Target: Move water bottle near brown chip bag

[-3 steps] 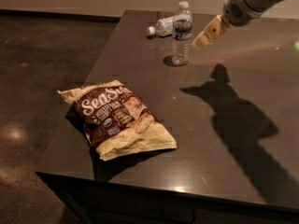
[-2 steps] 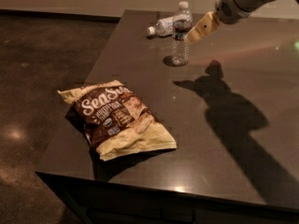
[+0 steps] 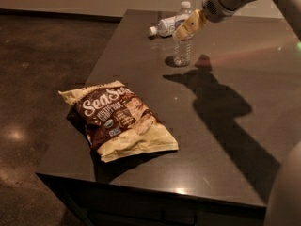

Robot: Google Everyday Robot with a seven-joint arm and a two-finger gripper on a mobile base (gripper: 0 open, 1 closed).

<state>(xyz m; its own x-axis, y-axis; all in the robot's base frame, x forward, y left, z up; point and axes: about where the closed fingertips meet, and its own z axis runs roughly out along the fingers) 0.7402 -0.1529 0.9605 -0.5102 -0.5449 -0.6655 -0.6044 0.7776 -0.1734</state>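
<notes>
The water bottle [image 3: 182,48] stands upright at the far middle of the dark table [image 3: 235,145], its white cap showing above. My gripper [image 3: 187,26] reaches in from the upper right and overlaps the bottle's upper body, covering the label area. The brown chip bag [image 3: 120,119] lies flat near the table's front left, well apart from the bottle and nearer the camera.
A paler clear bottle [image 3: 165,26] lies on its side just behind and left of the upright bottle. My arm's shadow [image 3: 221,102] falls across the table's right half. The table's left edge drops to dark floor [image 3: 33,79].
My gripper has moved left, from beside the water bottle to over its upper body. The bottle and the chip bag have not moved.
</notes>
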